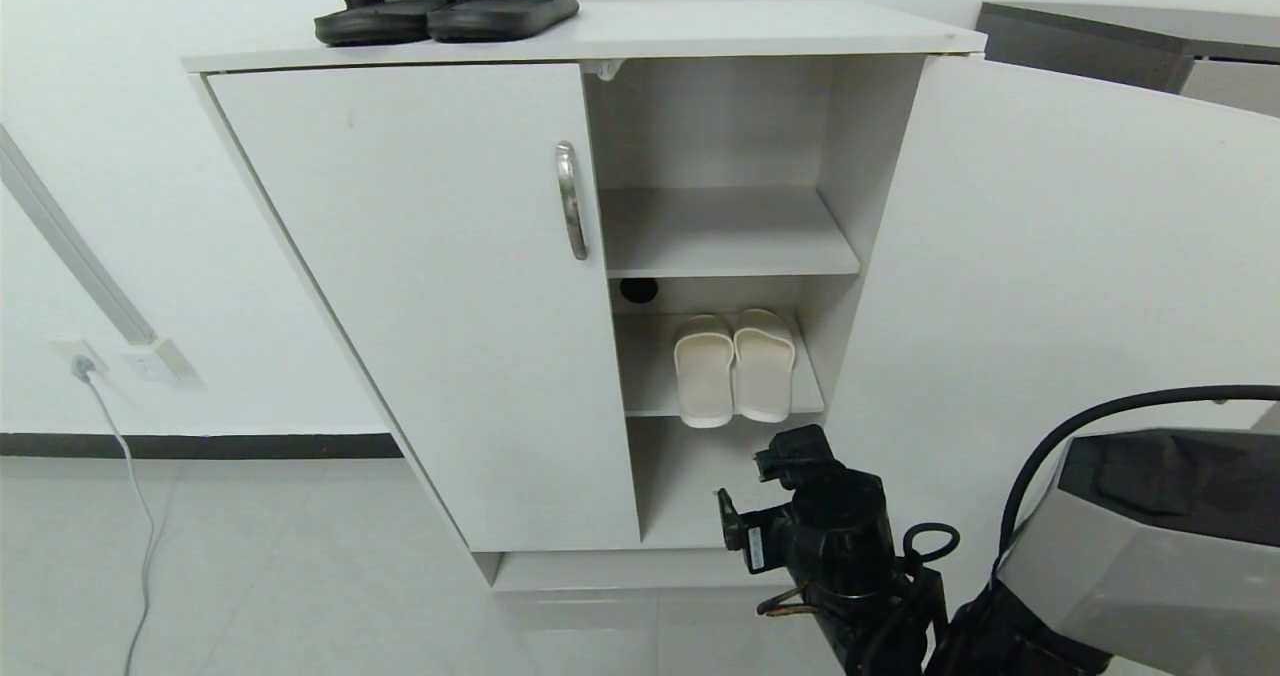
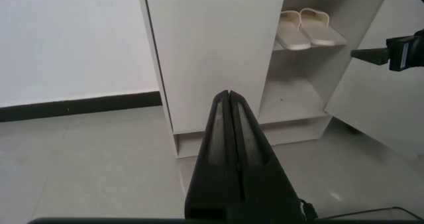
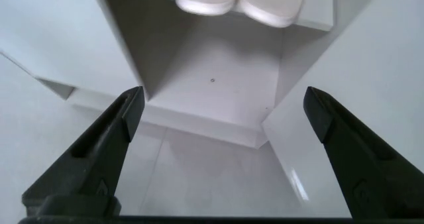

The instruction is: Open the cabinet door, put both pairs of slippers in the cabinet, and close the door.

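The white cabinet has its right door swung open and its left door shut. A cream pair of slippers rests on the middle shelf, also seen as slippers and slippers. A black pair of slippers sits on the cabinet top at the left. My right gripper is open and holds nothing, low in front of the open compartment; its wrist hangs below the cream pair. My left gripper is shut and holds nothing, low over the floor facing the cabinet's shut door.
A metal handle runs down the shut left door. The top shelf and bottom compartment are bare. A wall socket with a cable sits at the left. A grey unit stands behind the open door.
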